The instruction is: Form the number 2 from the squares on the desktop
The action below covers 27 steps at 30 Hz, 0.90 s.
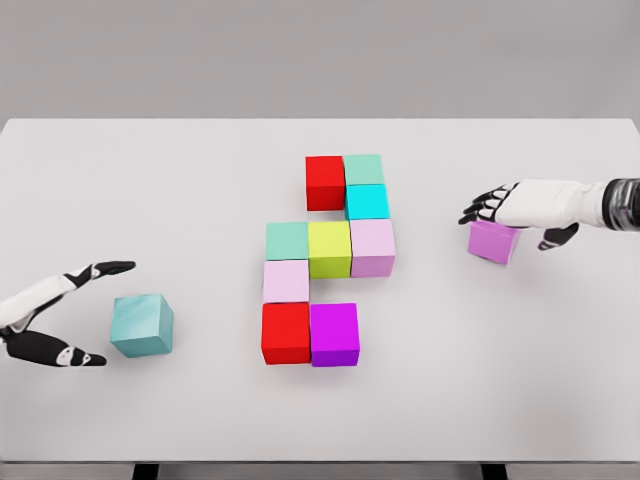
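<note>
While spread across white table (120,180): nine-cube cluster (325,260) midway between both hands, well apart from each. Right hand (525,205) draped over violet cube (494,241), fingers loosely extended over its top, grip not confirmed. Left hand (60,315) wide open, empty; teal cube (142,325) just beyond its fingertips, apart.

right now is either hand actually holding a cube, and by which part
The right hand lies over the top of the purple cube; a firm grip cannot be told. The left hand is open beside the teal cube, holding nothing.
</note>
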Available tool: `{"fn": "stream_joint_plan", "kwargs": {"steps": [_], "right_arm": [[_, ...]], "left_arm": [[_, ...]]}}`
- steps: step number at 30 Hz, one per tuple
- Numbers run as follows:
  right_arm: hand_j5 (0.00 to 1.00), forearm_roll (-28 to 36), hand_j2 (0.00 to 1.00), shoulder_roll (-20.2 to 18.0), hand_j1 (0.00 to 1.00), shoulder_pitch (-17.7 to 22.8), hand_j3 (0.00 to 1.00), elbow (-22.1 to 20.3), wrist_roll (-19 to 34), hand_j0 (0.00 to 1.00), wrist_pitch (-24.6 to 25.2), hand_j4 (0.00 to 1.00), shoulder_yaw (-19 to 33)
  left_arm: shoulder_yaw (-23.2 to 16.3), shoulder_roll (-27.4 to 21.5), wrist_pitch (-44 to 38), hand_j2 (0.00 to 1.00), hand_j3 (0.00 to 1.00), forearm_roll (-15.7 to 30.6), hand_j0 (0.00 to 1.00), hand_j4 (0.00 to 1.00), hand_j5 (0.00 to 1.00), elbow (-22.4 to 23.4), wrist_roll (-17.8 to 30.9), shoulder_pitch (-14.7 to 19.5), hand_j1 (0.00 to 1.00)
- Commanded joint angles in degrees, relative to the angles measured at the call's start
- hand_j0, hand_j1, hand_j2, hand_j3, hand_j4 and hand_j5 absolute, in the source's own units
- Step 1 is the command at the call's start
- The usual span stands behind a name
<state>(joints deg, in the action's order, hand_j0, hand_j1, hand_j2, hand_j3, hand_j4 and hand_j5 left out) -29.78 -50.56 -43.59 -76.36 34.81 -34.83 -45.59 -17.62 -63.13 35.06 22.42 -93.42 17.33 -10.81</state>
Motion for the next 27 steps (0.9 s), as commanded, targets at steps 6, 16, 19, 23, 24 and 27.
{"fn": "stream_joint_plan", "kwargs": {"steps": [6,16,19,23,24,27], "right_arm": [[0.32,2.4,0.32,0.0,0.32,0.0,0.32,0.5,0.2,0.32,-0.2,0.32,0.5],[0.37,7.6,0.37,-0.8,0.37,0.0,0.37,-0.5,0.2,0.37,-0.2,0.37,3.8],[0.37,11.6,0.37,-0.9,0.37,0.2,0.37,-2.7,0.2,0.37,-0.2,0.37,3.8],[0.37,15.8,0.37,-6.7,0.37,2.1,0.37,-14.4,0.2,0.37,-0.2,0.37,3.7],[0.37,15.9,0.37,-7.7,0.37,2.8,0.37,-16.9,0.2,0.37,-0.2,0.37,3.6],[0.37,15.9,0.37,-10.2,0.37,5.4,0.37,-21.7,0.2,0.37,-0.2,0.37,3.6]], "left_arm": [[-0.3,0.9,-0.1,1.00,1.00,0.6,1.00,1.00,1.00,-0.4,0.0,-0.2,1.00],[-0.5,2.6,-3.2,1.00,1.00,0.9,1.00,1.00,1.00,-0.4,0.1,-0.1,1.00],[-0.9,2.6,-6.1,1.00,1.00,2.0,1.00,1.00,1.00,-0.4,0.2,-0.2,1.00],[-1.0,2.6,-9.0,1.00,1.00,3.1,1.00,1.00,1.00,-0.6,0.2,-0.2,1.00],[-1.0,2.6,-10.0,1.00,1.00,3.2,1.00,1.00,1.00,-0.9,0.2,-0.2,1.00],[-1.0,2.6,-10.4,1.00,1.00,3.3,1.00,1.00,1.00,-1.2,0.2,-0.1,1.00]]}}
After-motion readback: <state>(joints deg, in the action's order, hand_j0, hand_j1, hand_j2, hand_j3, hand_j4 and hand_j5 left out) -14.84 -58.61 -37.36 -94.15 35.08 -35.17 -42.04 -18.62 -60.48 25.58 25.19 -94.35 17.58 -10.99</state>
